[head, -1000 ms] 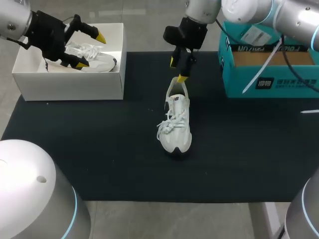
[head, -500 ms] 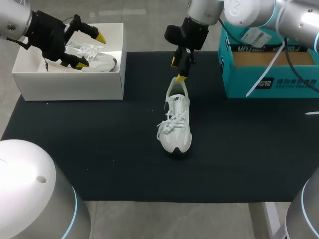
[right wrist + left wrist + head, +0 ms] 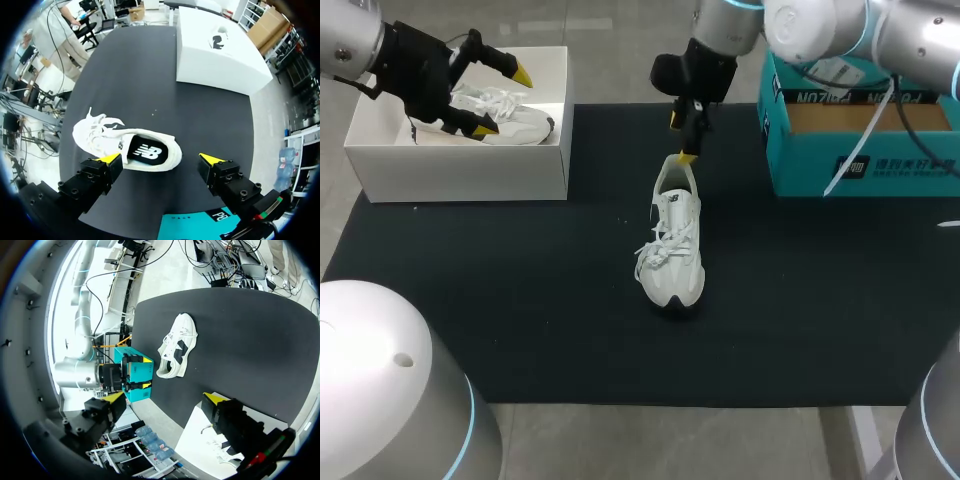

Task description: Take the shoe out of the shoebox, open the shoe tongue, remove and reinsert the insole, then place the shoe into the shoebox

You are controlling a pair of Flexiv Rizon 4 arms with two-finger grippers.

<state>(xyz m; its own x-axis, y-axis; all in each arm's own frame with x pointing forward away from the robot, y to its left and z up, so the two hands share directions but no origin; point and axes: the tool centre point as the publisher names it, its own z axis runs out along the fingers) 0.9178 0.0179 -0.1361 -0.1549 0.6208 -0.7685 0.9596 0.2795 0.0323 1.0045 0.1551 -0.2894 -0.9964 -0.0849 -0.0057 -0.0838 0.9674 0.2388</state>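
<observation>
A white shoe (image 3: 671,252) stands upright on the black mat (image 3: 520,300), toe toward the table's front; its dark insole (image 3: 145,151) shows in the heel opening. My right gripper (image 3: 682,137) hangs open just above and behind the heel, empty. In the right wrist view the shoe (image 3: 125,144) lies ahead of that gripper (image 3: 160,159), apart from both fingers. A second white shoe (image 3: 508,115) lies in the open white shoebox (image 3: 460,165) at the far left. My left gripper (image 3: 504,101) hovers open over that box, empty. From the left wrist view the mat shoe (image 3: 176,347) is far ahead of the left gripper (image 3: 165,398).
A teal cardboard box (image 3: 860,140) stands open at the far right of the mat, close to my right arm. The white shoebox (image 3: 217,55) is beyond the shoe in the right wrist view.
My right gripper has shifted very slightly to the right above the shoe's heel. The shoe and my left arm have not moved.
</observation>
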